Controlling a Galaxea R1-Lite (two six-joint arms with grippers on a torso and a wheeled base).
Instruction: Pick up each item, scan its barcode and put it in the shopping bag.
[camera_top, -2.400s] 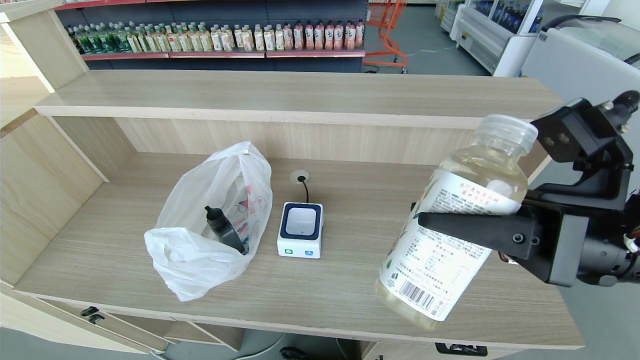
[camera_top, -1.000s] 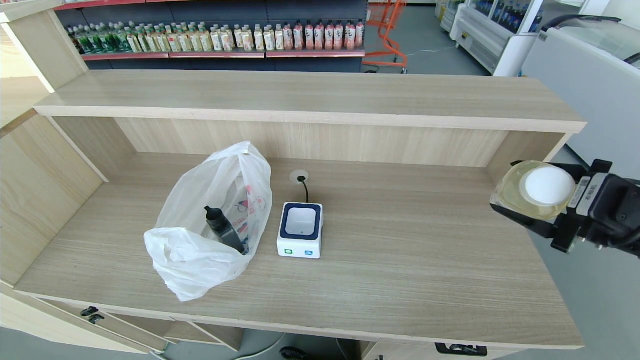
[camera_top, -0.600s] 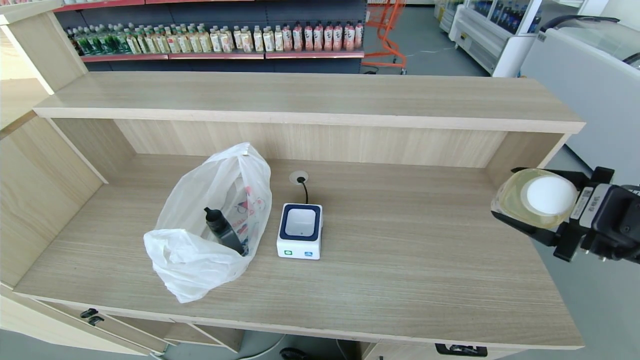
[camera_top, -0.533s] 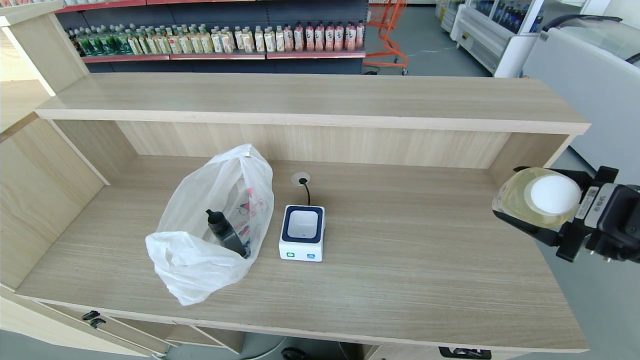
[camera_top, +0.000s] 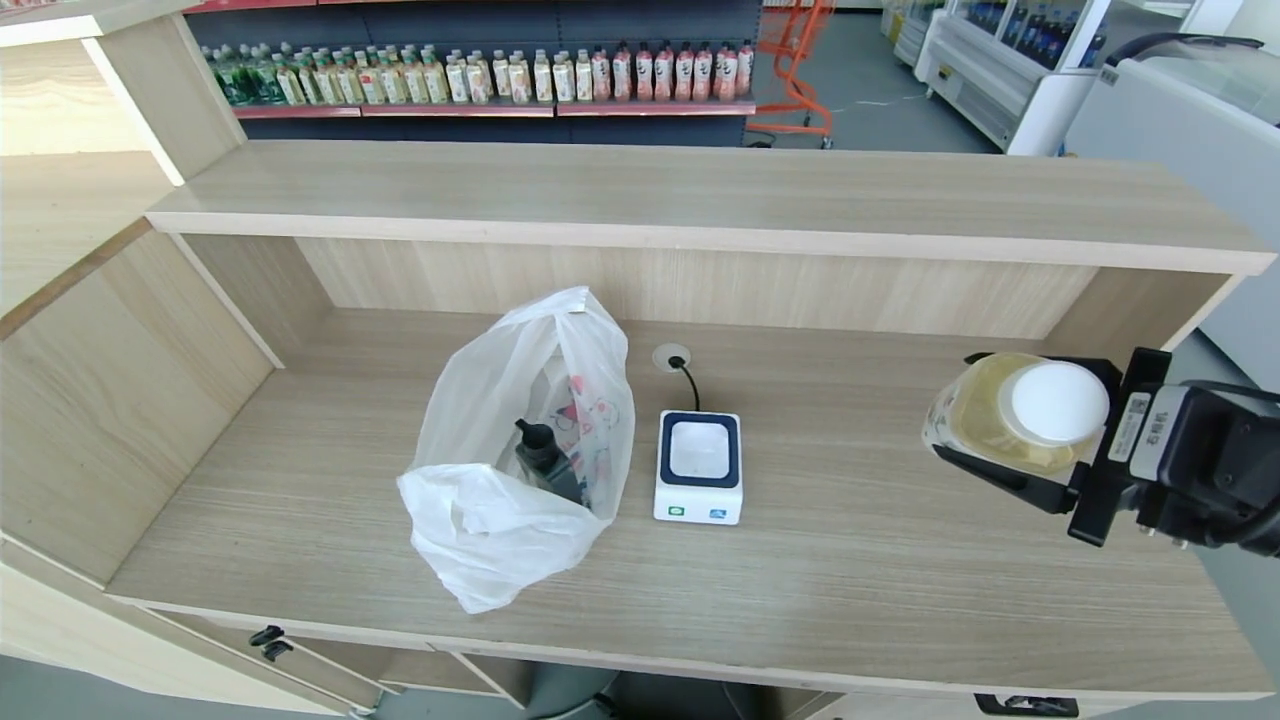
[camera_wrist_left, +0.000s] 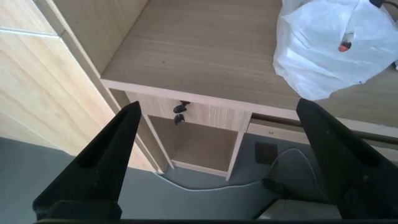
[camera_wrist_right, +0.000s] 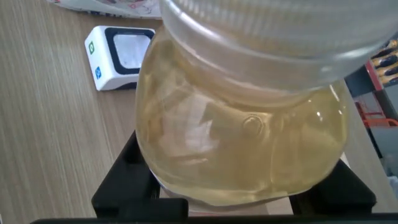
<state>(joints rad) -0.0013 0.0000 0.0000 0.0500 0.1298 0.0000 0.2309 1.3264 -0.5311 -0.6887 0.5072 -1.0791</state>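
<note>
My right gripper (camera_top: 985, 418) is shut on a clear bottle of pale yellow drink (camera_top: 1015, 412) with a white cap, held over the right part of the counter with the cap toward the head camera. In the right wrist view the bottle (camera_wrist_right: 239, 124) sits between the black fingers (camera_wrist_right: 127, 183). The white scanner (camera_top: 698, 466) with a dark-framed window lies mid-counter, left of the bottle. The white plastic shopping bag (camera_top: 520, 450) stands left of the scanner, with a dark pump bottle (camera_top: 545, 462) inside. My left gripper (camera_wrist_left: 217, 109) hangs open higher than the counter's front edge, near the bag (camera_wrist_left: 336, 43).
A raised shelf (camera_top: 700, 195) and back wall close the counter's far side, and a side panel (camera_top: 110, 390) closes its left. The scanner's cable (camera_top: 686, 378) runs to a hole behind it. Drawer handles (camera_wrist_left: 180, 112) sit under the front edge.
The head camera has shifted, sliding the whole scene right. The held bottle came down from close to the camera, barcode showing, and has now moved left over the counter, nearer the scanner.
</note>
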